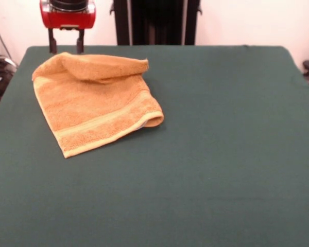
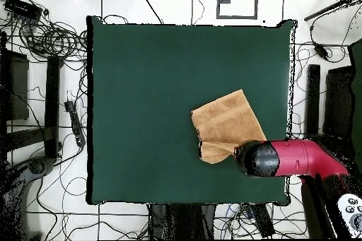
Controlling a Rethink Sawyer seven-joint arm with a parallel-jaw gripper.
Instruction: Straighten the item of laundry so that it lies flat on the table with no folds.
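The towel [image 1: 95, 103] looks light, soft and limp: terry cloth that will drape and drag, not slide stiffly, so pulling one corner should draw the rest along and may bunch it on the cloth-covered table [image 1: 211, 154]. I judge the best hold to be the loose edge of the folded-over flap at the towel's far side, or the rolled corner at the end of the border band nearest the table's middle; a pinch at an edge should serve better than one in the middle, where two layers would probably come up together. It is orange-tan with lighter woven bands along one side, and it lies in a rough four-sided shape, its far part doubled over into a raised hump and one corner curled under. No care tag shows. It sits toward the robot's side of the table, a little off the table's centre. The gripper [image 1: 66, 45] hangs just beyond the towel's far fold; its two fingers stand apart and nothing is held between them.
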